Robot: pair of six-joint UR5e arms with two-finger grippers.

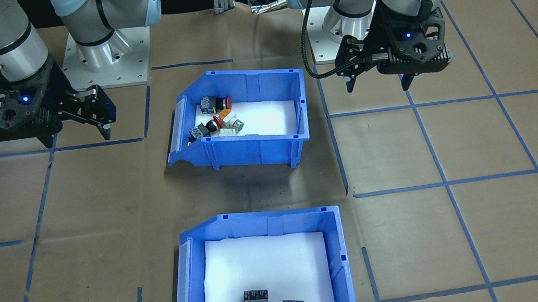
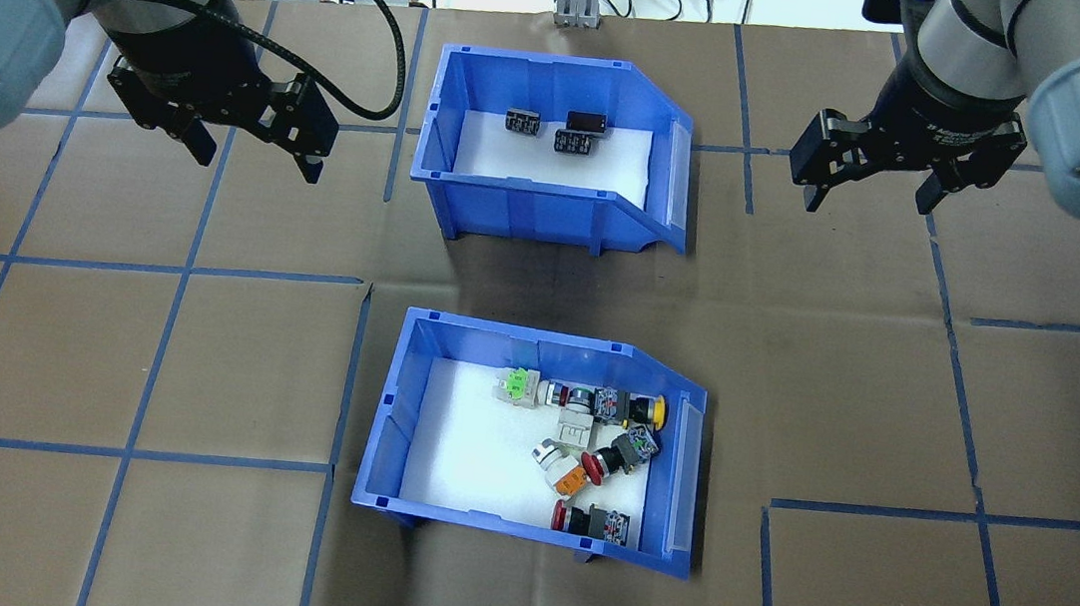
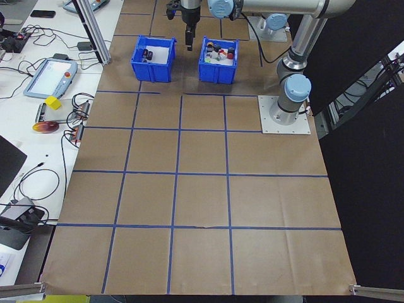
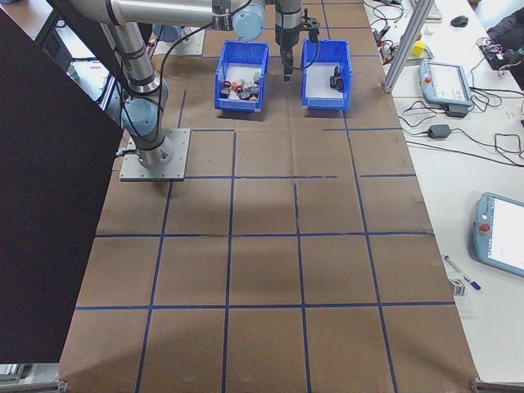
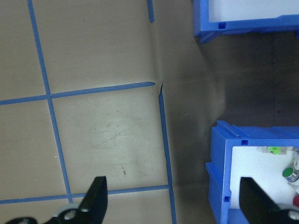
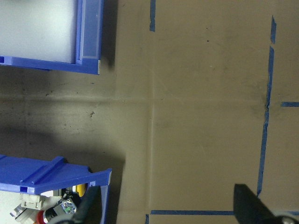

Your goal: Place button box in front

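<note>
The button box (image 2: 477, 520) is a blue bin with a white liner, and push-buttons with red, yellow, green and orange caps lie in its right half. It stands on the robot's side of the table centre, at the top in the front-facing view (image 1: 247, 148). My left gripper (image 2: 259, 158) hangs open and empty above the table, left of the far bin. My right gripper (image 2: 870, 199) hangs open and empty to that bin's right. In the left wrist view a corner of the button box (image 5: 219, 172) shows by the right finger. Neither gripper touches a bin.
A second blue bin (image 2: 530, 207) with a few small black parts stands beyond the button box, on the operators' side (image 1: 182, 284). Brown paper with blue tape lines covers the table. Cables, a pendant (image 3: 47, 76) and small items lie past the far edge.
</note>
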